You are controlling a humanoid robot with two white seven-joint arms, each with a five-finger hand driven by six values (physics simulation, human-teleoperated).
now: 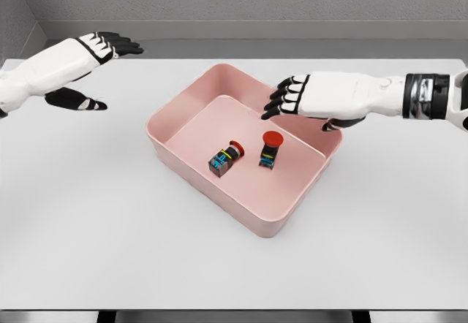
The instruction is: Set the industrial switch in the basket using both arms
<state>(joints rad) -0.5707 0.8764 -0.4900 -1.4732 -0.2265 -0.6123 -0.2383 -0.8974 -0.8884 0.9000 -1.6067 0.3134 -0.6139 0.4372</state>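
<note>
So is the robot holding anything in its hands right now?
No. Both switches lie inside the pink basket. The left hand and right hand are open and hold nothing.

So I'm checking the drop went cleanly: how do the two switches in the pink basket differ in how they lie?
The left switch lies tipped over, its red button facing up and right; the right switch stands more upright, its red cap on top facing the camera. The left one sits near the middle of the basket floor; the right one lies closer to the right hand. Both have red buttons and dark bodies, and neither hand touches them.
</note>
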